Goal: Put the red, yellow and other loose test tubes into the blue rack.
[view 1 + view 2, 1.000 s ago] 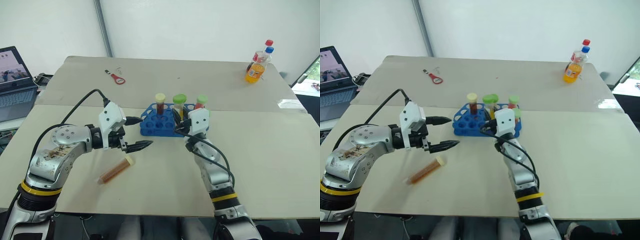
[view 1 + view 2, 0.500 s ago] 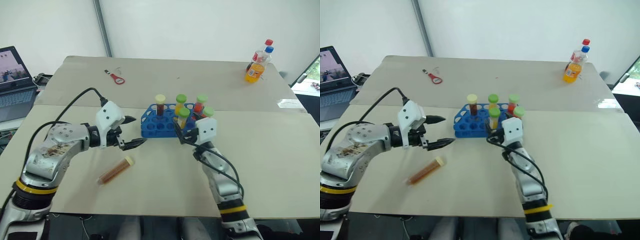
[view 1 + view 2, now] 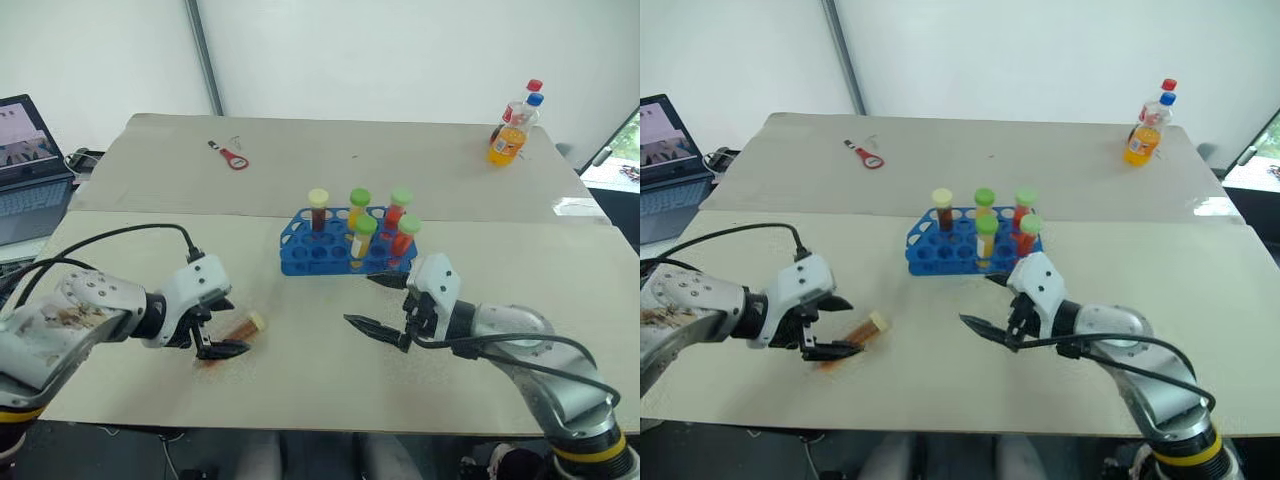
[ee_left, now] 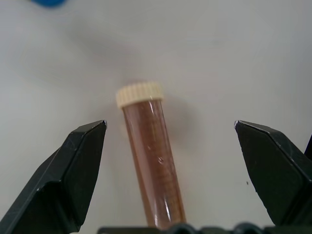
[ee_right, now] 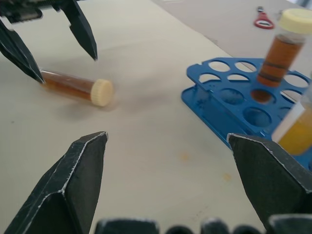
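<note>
The left hand [image 3: 222, 338] is low over the near left part of the desk [image 3: 300, 370], its two black fingers spread wide apart on either side of a loose tube of brown liquid [image 4: 153, 165]. That tube lies flat on the desk, its pale yellow cap [image 4: 139, 92] pointing away from the hand toward the rack. In the left wrist view neither finger touches it.

The right hand [image 3: 375, 305] hangs above the desk near the middle, pointing left, with its fingers also set wide apart and nothing between them. It is just near of the blue rack [image 3: 305, 250], clear of it.

The blue rack stands at the centre of the desk, close to the seam between the two desk panels. Five tubes stand upright in it. A brown tube with a pale yellow cap [image 3: 318, 208] is at the far left of the group. To its right, in the far row, are a yellow tube with a green cap [image 3: 358, 206] and an orange-red tube with a green cap [image 3: 398, 208]. In front of these stand another yellow one [image 3: 362, 236] and another orange-red one [image 3: 404, 236], both green-capped.

Well beyond, a red tool [image 3: 232, 156] lies on the far left of the desk, two capped drink bottles [image 3: 512, 130] stand at the far right corner, and a laptop [image 3: 28, 165] sits off to the left.
</note>
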`<control>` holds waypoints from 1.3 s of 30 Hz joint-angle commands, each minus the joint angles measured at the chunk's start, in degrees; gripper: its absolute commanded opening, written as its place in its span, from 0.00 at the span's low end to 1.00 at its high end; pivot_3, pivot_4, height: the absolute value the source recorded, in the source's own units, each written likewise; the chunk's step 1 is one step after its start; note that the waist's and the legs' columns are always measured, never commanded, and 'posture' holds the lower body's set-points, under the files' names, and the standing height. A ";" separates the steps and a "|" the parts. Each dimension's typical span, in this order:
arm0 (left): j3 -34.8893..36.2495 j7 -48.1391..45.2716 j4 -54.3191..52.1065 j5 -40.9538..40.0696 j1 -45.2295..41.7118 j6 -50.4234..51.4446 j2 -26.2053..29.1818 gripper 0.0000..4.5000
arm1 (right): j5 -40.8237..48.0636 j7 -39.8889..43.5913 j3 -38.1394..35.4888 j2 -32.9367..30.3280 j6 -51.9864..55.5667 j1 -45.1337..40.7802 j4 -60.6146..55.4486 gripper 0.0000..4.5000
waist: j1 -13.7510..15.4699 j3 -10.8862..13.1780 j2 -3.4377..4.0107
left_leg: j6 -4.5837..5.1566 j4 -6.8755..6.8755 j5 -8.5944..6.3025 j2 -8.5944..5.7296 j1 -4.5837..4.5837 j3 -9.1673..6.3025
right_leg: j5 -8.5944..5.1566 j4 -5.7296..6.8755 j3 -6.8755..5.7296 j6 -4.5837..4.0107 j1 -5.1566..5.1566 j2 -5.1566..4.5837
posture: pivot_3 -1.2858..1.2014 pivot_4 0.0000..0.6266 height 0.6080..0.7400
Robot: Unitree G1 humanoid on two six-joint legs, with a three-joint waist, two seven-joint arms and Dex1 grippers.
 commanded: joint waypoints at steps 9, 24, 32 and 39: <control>-13.37 6.44 6.66 10.61 -8.84 -1.70 -6.79 1.00 | 9.27 7.01 -1.64 -7.80 4.78 1.62 -7.45 0.97 | 1.45 0.02 -0.11 | 0.01 0.08 0.01 -0.09 -0.08 -0.03 | 0.00 -0.03 -0.01 0.01 0.04 -0.05 | 0.52 0.24 1.00; -23.24 -0.66 9.43 11.58 -23.19 7.96 -6.67 1.00 | 11.62 7.77 -5.16 -12.63 3.93 9.43 -11.09 0.97 | 1.12 0.04 -0.16 | 0.02 0.09 0.01 -0.09 -0.10 -0.06 | -0.01 -0.01 0.00 0.02 0.03 -0.03 | 0.52 0.24 1.00; -27.68 -4.89 12.98 13.65 -26.35 6.33 -5.05 1.00 | 12.74 4.63 -5.64 -11.28 5.20 9.85 -13.60 0.97 | 1.06 0.04 -0.17 | 0.02 0.13 0.02 -0.09 -0.12 -0.08 | -0.02 -0.01 -0.01 0.03 0.04 -0.03 | 0.52 0.24 1.00; -29.94 -5.31 14.66 15.81 -27.52 5.24 -6.72 1.00 | 13.13 2.66 -6.69 -12.28 5.41 8.53 -14.80 0.97 | 1.31 0.04 -0.17 | 0.02 0.18 0.02 -0.10 -0.10 -0.09 | -0.02 0.00 -0.01 0.04 0.09 -0.03 | 0.52 0.24 1.00</control>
